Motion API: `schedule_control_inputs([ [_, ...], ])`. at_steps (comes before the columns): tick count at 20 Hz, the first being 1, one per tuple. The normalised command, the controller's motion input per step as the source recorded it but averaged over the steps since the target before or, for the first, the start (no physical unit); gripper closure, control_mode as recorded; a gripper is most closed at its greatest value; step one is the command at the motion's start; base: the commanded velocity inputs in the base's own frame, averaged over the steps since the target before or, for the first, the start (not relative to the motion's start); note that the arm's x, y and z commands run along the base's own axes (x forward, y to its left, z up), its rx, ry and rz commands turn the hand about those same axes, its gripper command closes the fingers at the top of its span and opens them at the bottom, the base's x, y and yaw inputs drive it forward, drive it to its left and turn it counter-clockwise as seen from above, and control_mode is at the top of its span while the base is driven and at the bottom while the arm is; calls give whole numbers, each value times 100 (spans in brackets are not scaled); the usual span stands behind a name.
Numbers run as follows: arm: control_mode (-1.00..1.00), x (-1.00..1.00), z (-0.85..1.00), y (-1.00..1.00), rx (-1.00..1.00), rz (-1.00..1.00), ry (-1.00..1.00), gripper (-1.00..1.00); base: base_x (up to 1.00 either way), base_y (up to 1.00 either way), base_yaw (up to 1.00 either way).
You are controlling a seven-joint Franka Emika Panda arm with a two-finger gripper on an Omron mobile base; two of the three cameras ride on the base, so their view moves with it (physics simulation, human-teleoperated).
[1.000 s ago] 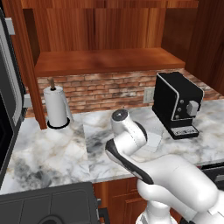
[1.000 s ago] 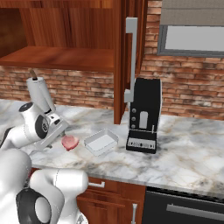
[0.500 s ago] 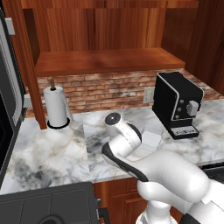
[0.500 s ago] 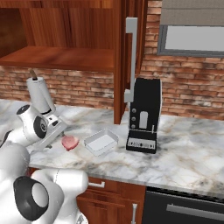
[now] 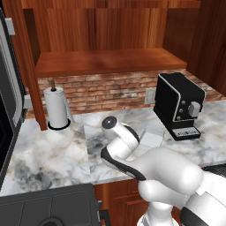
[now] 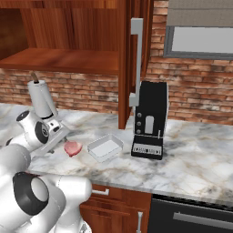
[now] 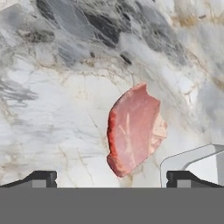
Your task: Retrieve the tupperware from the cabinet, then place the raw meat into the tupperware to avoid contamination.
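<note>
Meat (image 7: 134, 129) lies flat on the marble counter (image 6: 200, 154), a pink-red oval slab with a paler, fatty edge on one side. In the hand view it sits between the two dark fingertips (image 7: 39, 178), which stand wide apart at the bottom corners and touch nothing; the gripper (image 7: 111, 180) is spread open and empty, looking straight down on the slab.

Right base view: the raw meat (image 6: 72, 148) rests around the middle of the counter's depth, just beside the tupperware (image 6: 105, 148) and apart from it by a narrow strip of marble. The tupperware is a shallow, whitish, translucent tray, standing upright on the counter with nothing inside. A corner of it shows in the hand view at the lower right (image 7: 197, 164). In the left base view part of it shows behind the arm (image 5: 152, 138).

Coffee machine (image 6: 149, 120), black, stands on the counter just beyond the tupperware, towards the brick back wall (image 6: 86, 91). Paper-towel roll (image 5: 57, 110) stands upright on its dark round base at the back of the counter, towards the left end, well apart from the meat.

Cabinet (image 6: 73, 32) hangs above the counter, reddish-brown; one door (image 6: 134, 59) with a long silver bar handle (image 6: 136, 61) stands swung out, edge-on to the right base camera. The lower shelf (image 5: 106, 59) shows bare wood.
</note>
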Motion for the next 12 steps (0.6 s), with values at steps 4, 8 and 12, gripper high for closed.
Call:
schedule_control_inputs([
  [4, -100, 9, -15, 0, 0, -5, -4, -100, 0, 0, 0],
  [8, -100, 8, -15, 0, 0, -6, -3, -100, 0, 0, 0],
  [12, -100, 13, -12, 0, 0, -6, -2, -100, 0, 0, 0],
])
